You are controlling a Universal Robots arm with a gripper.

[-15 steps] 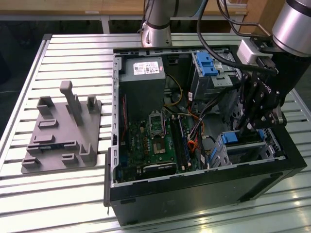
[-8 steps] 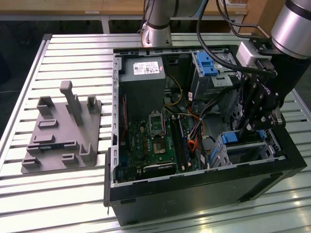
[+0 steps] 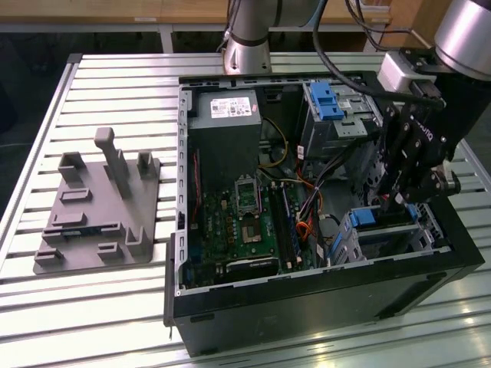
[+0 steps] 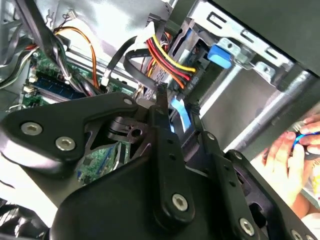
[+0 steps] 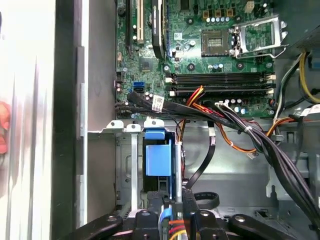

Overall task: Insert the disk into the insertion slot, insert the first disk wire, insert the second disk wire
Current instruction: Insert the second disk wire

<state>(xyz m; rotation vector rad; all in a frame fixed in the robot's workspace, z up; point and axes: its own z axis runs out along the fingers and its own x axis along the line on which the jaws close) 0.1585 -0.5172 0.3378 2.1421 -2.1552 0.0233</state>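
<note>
Disk point(image 3: 367, 218), a flat drive in a bright blue plastic carrier, is seen seated in the low grey perforated metal insertion slot point(image 3: 399, 244) at four o'clock in the exterior view. The black gripper point(image 5: 172, 202) is part open at the end of it. Misalignment could bend the plug; loose black cables point(image 5: 210, 117) could be snagged.

A slatted metal table point(image 3: 107, 77) carries a grey fixture plate point(image 3: 100, 207) and an open computer case point(image 3: 307, 299).

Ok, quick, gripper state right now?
Gripper: jaws part open, at the end of the blue-framed disk in the insertion slot.
</note>
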